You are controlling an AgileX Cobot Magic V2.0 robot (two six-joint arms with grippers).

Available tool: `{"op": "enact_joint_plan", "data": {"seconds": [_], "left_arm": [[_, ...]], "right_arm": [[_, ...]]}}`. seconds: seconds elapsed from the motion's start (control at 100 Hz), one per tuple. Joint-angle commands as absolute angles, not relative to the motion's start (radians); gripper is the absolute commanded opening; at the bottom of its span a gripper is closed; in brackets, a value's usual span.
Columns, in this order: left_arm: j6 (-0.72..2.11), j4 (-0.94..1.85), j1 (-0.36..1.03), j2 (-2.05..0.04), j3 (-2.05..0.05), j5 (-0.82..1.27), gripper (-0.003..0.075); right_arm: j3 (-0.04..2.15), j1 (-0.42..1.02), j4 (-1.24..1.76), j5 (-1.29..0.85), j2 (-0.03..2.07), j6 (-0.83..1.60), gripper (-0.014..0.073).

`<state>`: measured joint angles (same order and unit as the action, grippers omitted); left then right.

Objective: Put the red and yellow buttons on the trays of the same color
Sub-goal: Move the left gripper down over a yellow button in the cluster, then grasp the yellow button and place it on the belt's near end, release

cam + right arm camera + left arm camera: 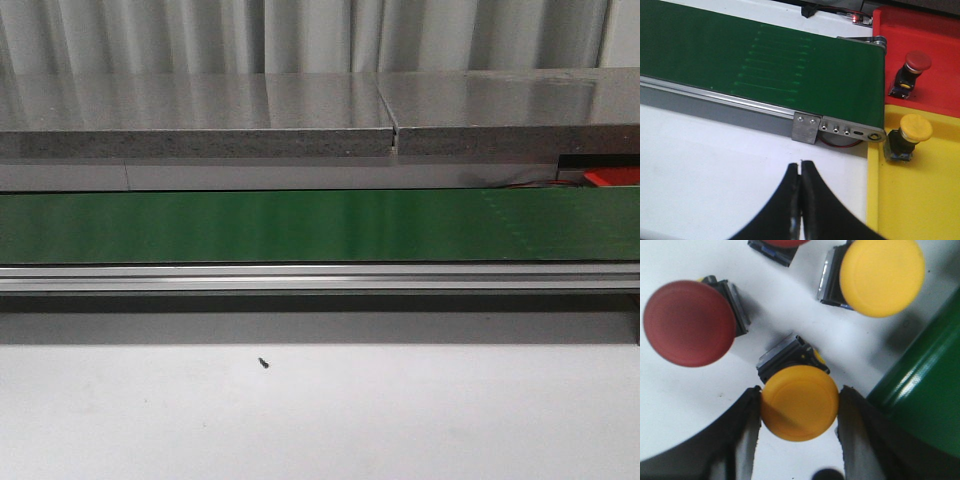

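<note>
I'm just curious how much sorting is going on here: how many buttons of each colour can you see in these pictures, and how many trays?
Yellow buttons: 3 (one between the left gripper fingers, one nearby, one on the yellow tray)
Red buttons: 3 (one whole, one cut off by the picture's edge, one on the red tray)
Trays: 2 (yellow tray, red tray)
Total: 6 buttons, 2 trays
</note>
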<state>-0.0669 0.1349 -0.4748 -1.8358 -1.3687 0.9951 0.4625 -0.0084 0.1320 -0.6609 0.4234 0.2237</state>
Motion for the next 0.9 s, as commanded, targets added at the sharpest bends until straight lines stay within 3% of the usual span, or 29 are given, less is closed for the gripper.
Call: {"op": "enact_joint_plan", "data": {"seconds": [0.0,0.27,0.89], "left_arm": [[-0.072,0.147,-0.478,-1.724,-1.398,0.975,0.0218],[-0.068,0.152,-0.455,-1.597,-1.414,1.028,0.0218],[-0.046,0.176,-0.251,-1.697,-1.510,1.128,0.0218]], "right_arm": [[0.488,-0.007,0.135,-0.586,0.426,0.226,-0.0068],[0.488,-0.007,0.135,-0.586,0.426,0.226,-0.0068],[0.488,-0.007,0.135,-0.585,0.426,0.226,-0.0068]]}}
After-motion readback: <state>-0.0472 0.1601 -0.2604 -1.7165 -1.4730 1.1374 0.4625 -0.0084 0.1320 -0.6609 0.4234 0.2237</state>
